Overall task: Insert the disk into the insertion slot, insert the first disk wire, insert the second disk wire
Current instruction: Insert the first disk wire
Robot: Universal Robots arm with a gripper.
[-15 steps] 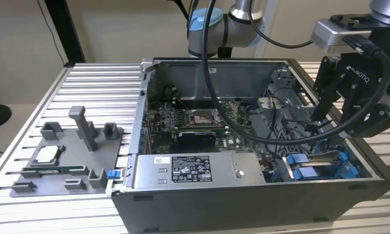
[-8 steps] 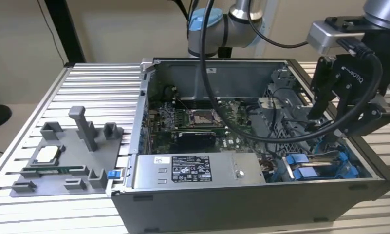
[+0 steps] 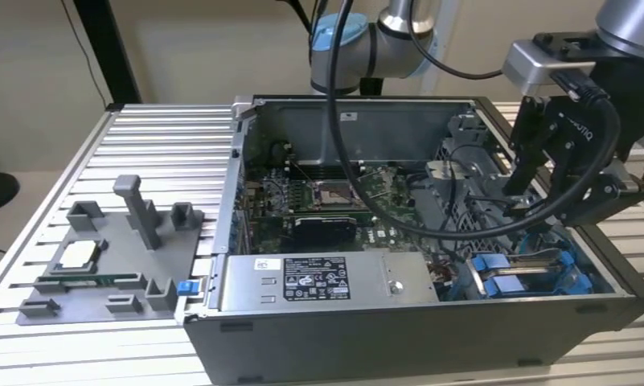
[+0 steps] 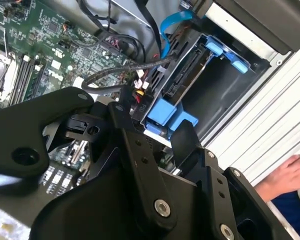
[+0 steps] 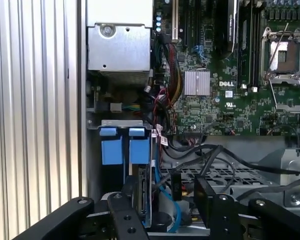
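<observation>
The disk point(image 5: 143, 192) stands edge-on in the insertion slot point(image 5: 121, 123), its blue carrier tabs point(image 5: 125, 150) at the slot's mouth. In the second wrist view the disk point(image 4: 182, 75) sits between the blue rails of the insertion slot point(image 4: 225, 50). My gripper point(image 5: 165, 194) hangs just over the disk's connector end, open, with its black fingers point(image 5: 206, 189) apart on either side of the disk's edge and loose cables. A black braided wire point(image 4: 110, 75) and a blue flat wire point(image 4: 172, 25) run toward the disk. In the exterior view my gripper point(image 3: 536, 205) reaches into the case's right side.
The open computer case point(image 3: 408, 338) lies on a ribbed metal table point(image 3: 150, 145). The motherboard point(image 5: 230, 95) and the grey labelled power-supply box point(image 3: 311, 281) lie beside the bay. A grey fixture tray point(image 3: 96, 273) sits at the exterior view's left. A person's hand point(image 4: 290, 175) rests outside the case.
</observation>
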